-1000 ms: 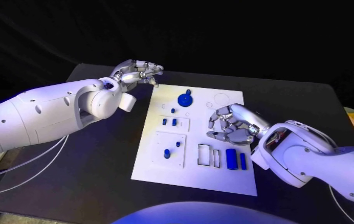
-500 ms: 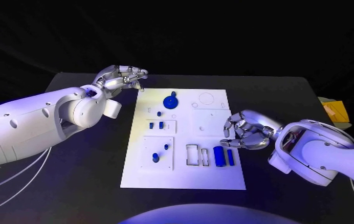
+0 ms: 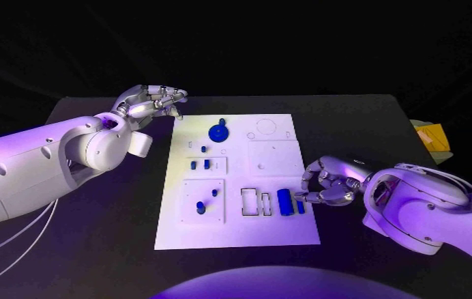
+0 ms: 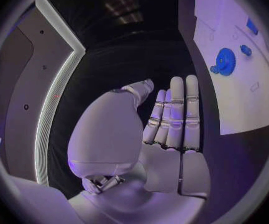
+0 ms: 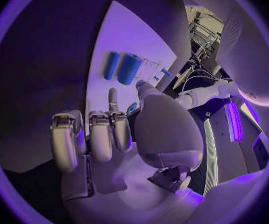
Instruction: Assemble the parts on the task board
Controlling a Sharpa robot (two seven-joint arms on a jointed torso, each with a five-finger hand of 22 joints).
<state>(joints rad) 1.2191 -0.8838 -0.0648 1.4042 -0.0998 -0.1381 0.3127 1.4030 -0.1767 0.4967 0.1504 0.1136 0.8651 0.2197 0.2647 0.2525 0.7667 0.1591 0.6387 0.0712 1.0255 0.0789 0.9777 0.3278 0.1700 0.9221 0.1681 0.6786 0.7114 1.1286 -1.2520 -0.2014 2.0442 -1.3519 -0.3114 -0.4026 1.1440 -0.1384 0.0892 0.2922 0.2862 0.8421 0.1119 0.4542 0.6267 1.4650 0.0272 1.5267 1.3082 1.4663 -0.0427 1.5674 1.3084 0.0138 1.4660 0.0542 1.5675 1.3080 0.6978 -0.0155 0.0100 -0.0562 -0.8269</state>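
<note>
The white task board [image 3: 275,234] lies in the middle of the table. On it are a blue gear [image 3: 218,132], small blue pegs [image 3: 200,164] in a left-hand block, and two blue cylinders [image 3: 284,202] near its right edge beside empty rectangular slots [image 3: 249,202]. My left hand [image 3: 153,101] hovers off the board's far left corner, fingers straight and together, holding nothing; the left wrist view has the left hand [image 4: 171,129], gear [image 4: 224,61] and board [image 4: 233,99]. My right hand [image 3: 329,181] sits at the board's right edge, next to the cylinders [image 5: 129,68], fingers [image 5: 100,134] curled in on nothing.
The black table [image 3: 98,231] extends around the board on all sides. A yellow object [image 3: 430,137] lies at the table's far right edge, beyond my right arm [image 3: 413,207].
The whole picture has shifted, so the camera moved. My right hand has drawn back from above the board's middle to its right edge, nearer to me. My left hand keeps its place.
</note>
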